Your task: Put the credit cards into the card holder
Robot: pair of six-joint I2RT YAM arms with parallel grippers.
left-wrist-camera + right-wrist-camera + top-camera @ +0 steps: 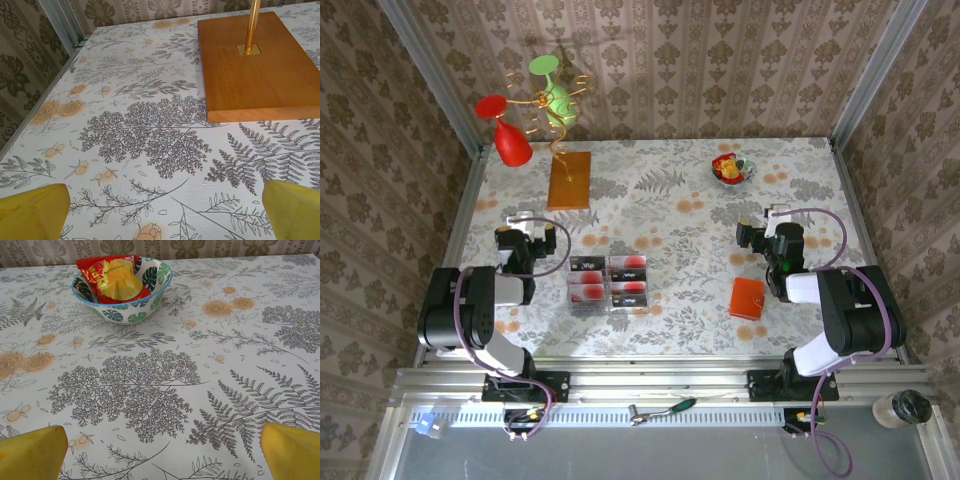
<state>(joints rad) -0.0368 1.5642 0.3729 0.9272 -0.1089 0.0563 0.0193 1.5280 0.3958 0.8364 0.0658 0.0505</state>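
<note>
We judge the task as not yet begun. The credit cards [610, 281] all lie in a clear tray [587, 306] near the middle of the tabletop [670, 215], towards its near edge. From above we can make out red-and-white faces with dark bands in two columns, though we cannot count them for certain. The card holder [747, 297] lies flat, well apart to the right of the tray and close to the right arm. It looks folded shut and no card is on it or in it, as far as the overhead view lets us tell.

Neither arm is engaged with anything. The left gripper [523, 226] sits to the left of the tray with its jaws spread wide and nothing between them. Its wrist view [162, 215] looks over bare tabletop towards the wooden board [252, 65] at the far side. The right gripper [772, 218] is likewise wide open and empty, lying farther from the arm bases than the card holder. Its wrist view [160, 455] faces a patterned bowl [122, 310] of wrapped sweets.

So everything is left to do — opening the holder, lifting each card out of the tray and slipping it in.
</note>
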